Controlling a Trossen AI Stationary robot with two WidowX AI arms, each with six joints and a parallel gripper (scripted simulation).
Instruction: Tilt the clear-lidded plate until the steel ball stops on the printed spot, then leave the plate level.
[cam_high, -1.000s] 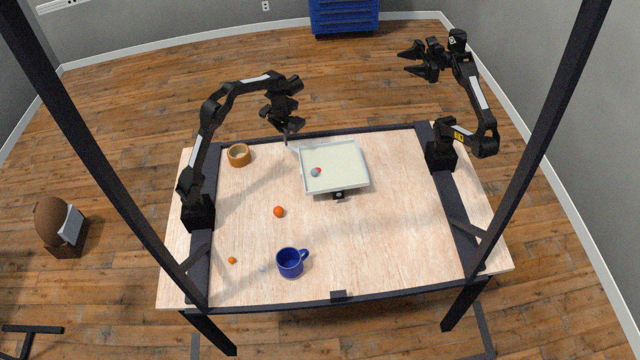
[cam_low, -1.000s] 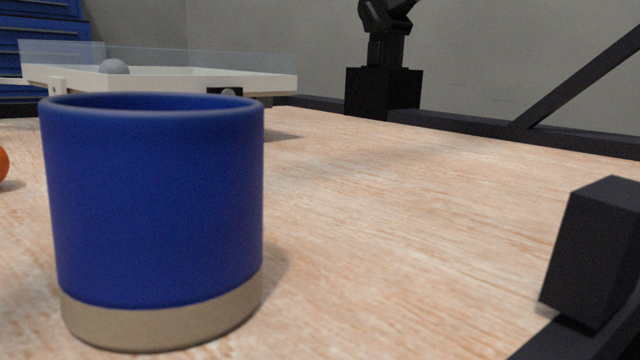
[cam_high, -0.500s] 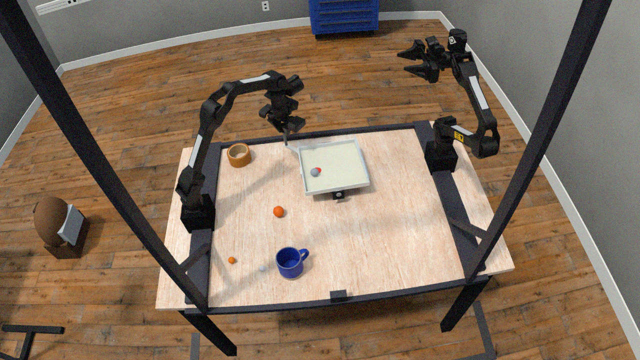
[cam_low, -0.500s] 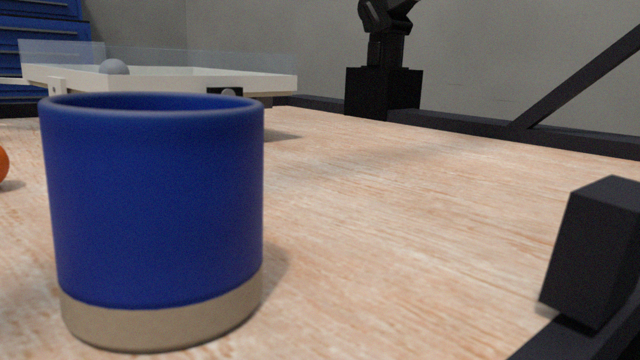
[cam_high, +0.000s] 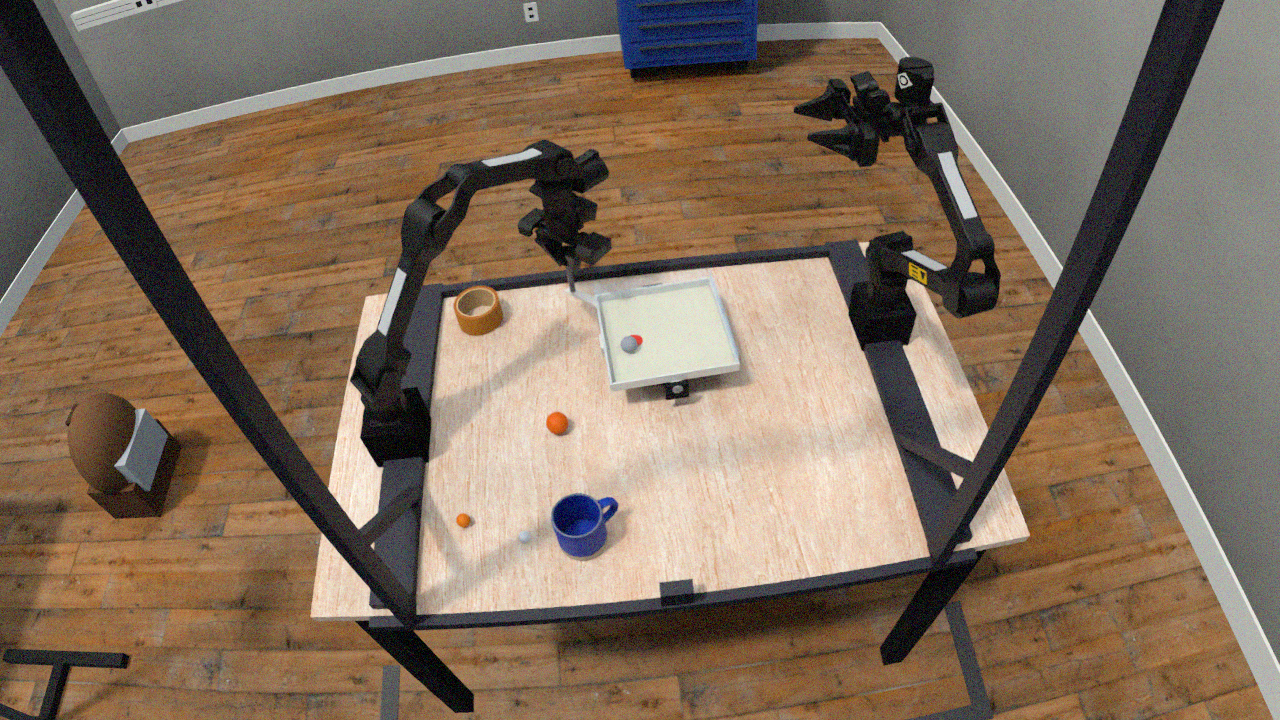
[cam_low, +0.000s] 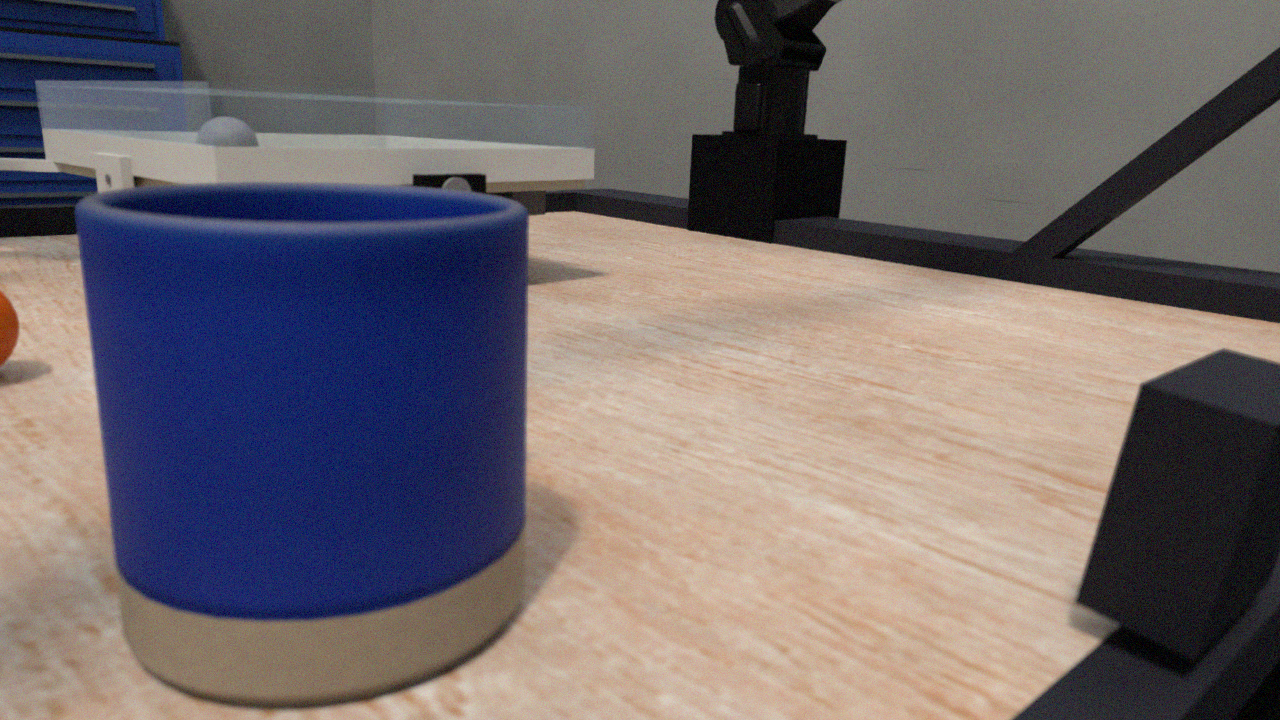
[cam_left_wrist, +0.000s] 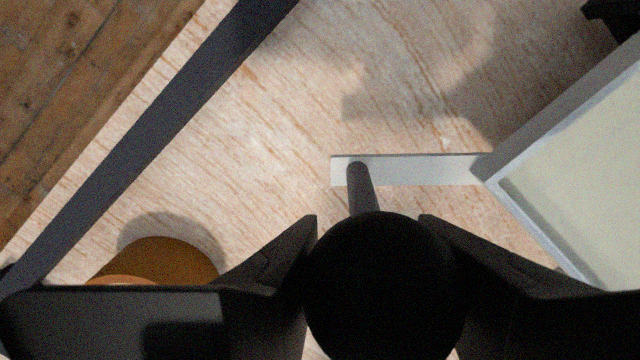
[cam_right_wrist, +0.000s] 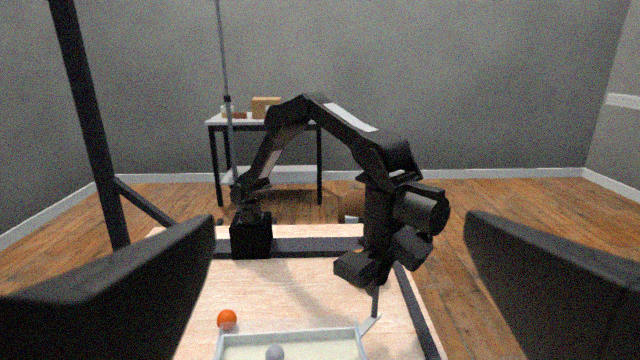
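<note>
The clear-lidded plate (cam_high: 675, 322) (cam_low: 402, 164) (cam_left_wrist: 595, 190) (cam_right_wrist: 320, 351) sits below and beside the left tool (cam_high: 572, 257) (cam_left_wrist: 368, 218) (cam_right_wrist: 375, 286), which grips its black round knob (cam_left_wrist: 385, 285). Inside, the steel ball (cam_high: 629, 343) (cam_low: 227, 132) (cam_right_wrist: 274, 353) partly overlaps the red spot (cam_high: 638, 339) from above. The right tool (cam_high: 803, 123) (cam_right_wrist: 340, 225) is open, well apart.

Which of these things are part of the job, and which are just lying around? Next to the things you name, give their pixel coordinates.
Part of the job:
- lidded plate (cam_high: 666, 331) (cam_low: 358, 167)
- steel ball (cam_high: 629, 343) (cam_low: 227, 132) (cam_right_wrist: 274, 352)
- red spot (cam_high: 637, 340)
- black knob (cam_left_wrist: 385, 285), in the left end effector (cam_high: 571, 255) (cam_left_wrist: 366, 226) (cam_right_wrist: 375, 289)

Lying about:
- blue mug (cam_high: 580, 526) (cam_low: 304, 402)
- brown ring (cam_high: 477, 322) (cam_left_wrist: 167, 257)
- larger orange ball (cam_high: 556, 422) (cam_low: 4, 328) (cam_right_wrist: 227, 319)
- small orange ball (cam_high: 462, 520)
- pale blue ball (cam_high: 525, 537)
</note>
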